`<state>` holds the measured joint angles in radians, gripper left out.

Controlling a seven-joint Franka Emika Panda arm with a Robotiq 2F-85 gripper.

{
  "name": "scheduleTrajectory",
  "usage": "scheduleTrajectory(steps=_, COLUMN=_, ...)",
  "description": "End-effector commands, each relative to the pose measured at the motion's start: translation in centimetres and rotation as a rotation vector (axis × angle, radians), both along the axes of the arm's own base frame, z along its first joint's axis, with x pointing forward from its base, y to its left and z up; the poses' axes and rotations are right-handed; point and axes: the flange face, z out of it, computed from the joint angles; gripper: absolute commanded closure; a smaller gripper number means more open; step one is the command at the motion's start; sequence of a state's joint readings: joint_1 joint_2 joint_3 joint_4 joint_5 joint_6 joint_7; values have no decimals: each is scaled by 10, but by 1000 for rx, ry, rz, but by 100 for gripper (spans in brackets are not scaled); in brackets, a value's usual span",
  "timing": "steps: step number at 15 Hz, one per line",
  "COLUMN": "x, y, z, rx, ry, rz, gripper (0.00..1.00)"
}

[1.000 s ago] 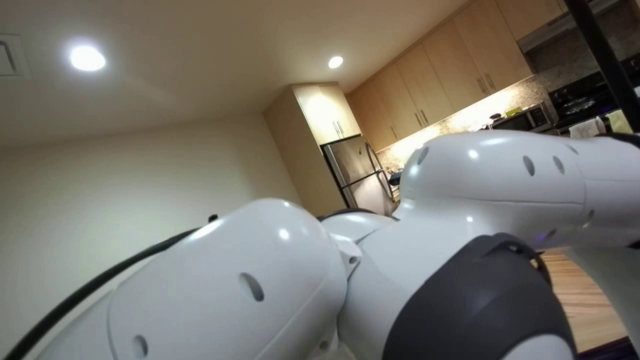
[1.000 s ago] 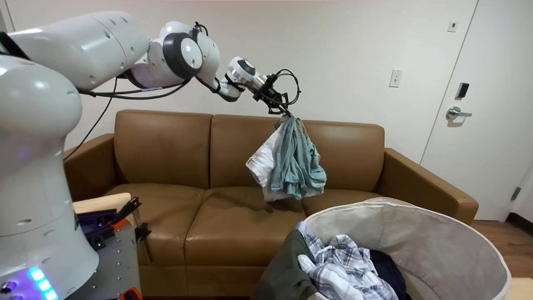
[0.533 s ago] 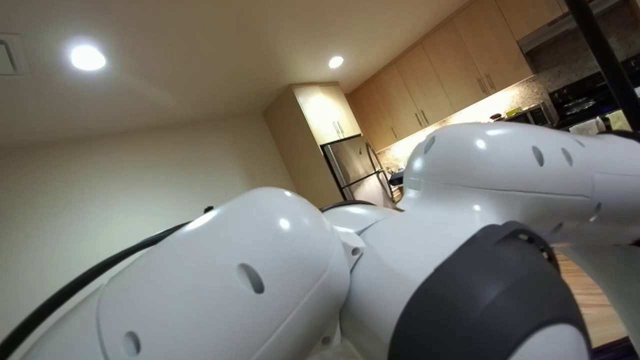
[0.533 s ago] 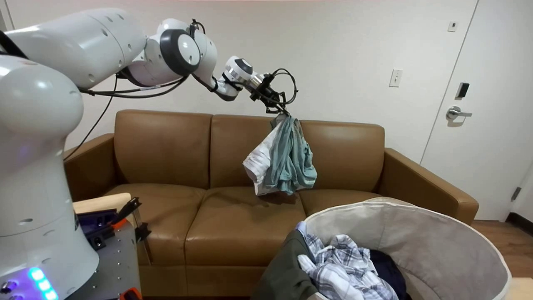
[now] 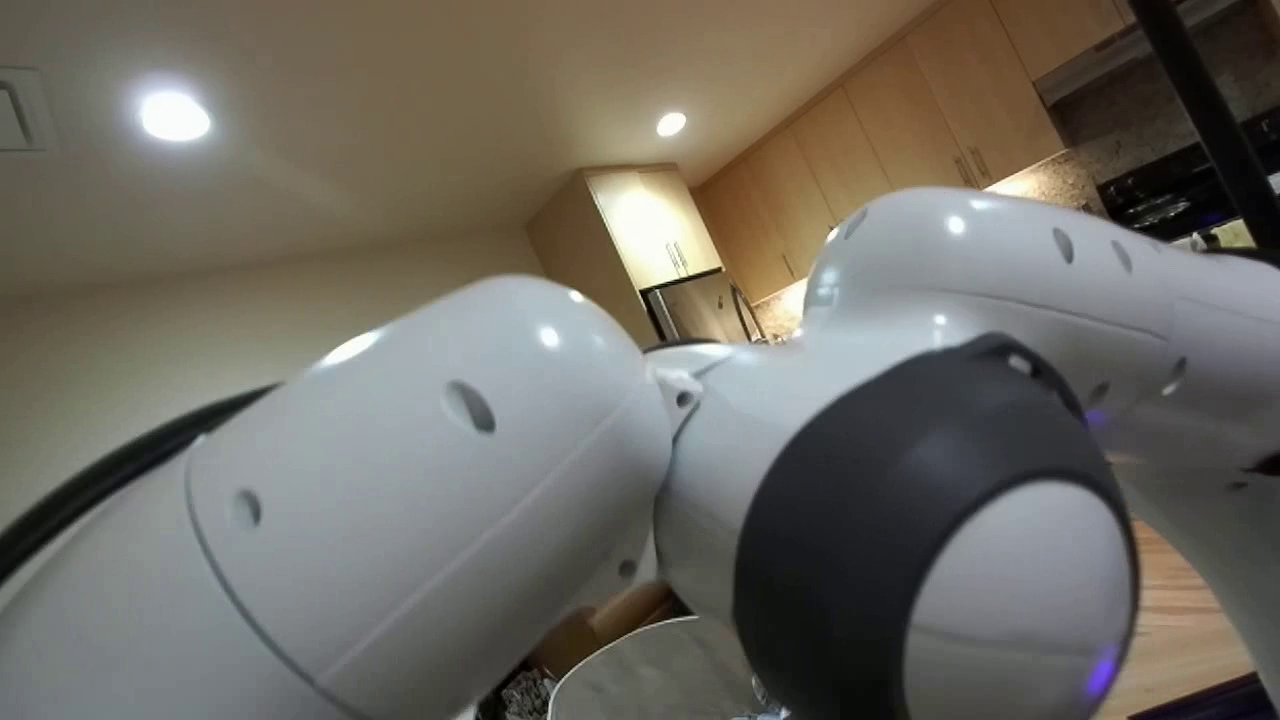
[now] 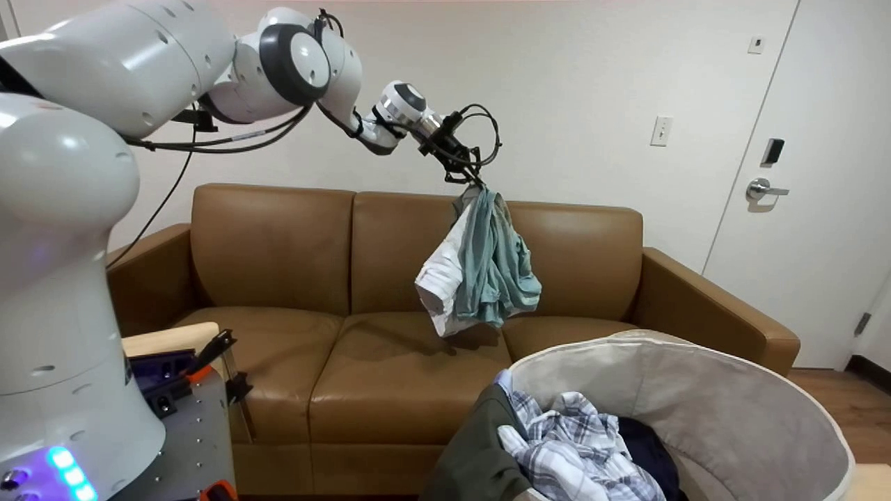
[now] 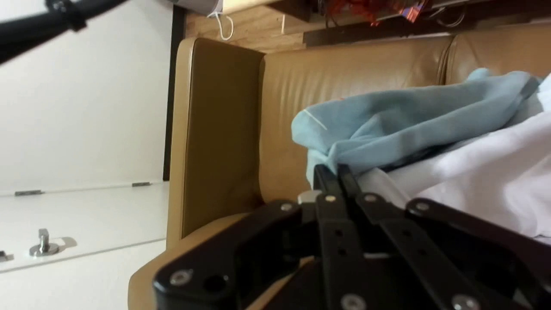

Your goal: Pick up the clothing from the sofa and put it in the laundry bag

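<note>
Brown sofa (image 6: 411, 257), pale wall (image 6: 571, 104) behind it, door (image 6: 821, 264) off one end, laundry bag (image 6: 738, 410) kinda blocking its front, gripper (image 7: 335, 170) pinching clothing (image 6: 493, 268) above the seat (image 6: 411, 376).

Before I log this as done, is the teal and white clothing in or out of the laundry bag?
Out: in an exterior view, the teal and white clothing hangs from the gripper, apart from the laundry bag.

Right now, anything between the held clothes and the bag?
Nothing visible; the bag is open on top. The clothes, pinched in the gripper, would likely just need to clear its rim.
</note>
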<state>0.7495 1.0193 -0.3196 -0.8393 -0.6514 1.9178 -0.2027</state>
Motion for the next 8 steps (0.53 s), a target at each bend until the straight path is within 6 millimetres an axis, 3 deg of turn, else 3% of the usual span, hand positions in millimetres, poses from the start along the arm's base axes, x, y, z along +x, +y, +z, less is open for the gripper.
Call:
scheduleTrajectory(steps=1, x=-24, y=-38, z=42, rx=39, ry=87, rz=-124, gripper=98)
scheduleTrajectory(steps=7, x=-56, y=-94, z=83, rx=153, ry=11, rz=-355, gripper=98)
scheduleTrajectory(steps=8, x=-33, y=-77, z=65, rx=122, ry=46, rz=-299, gripper=96)
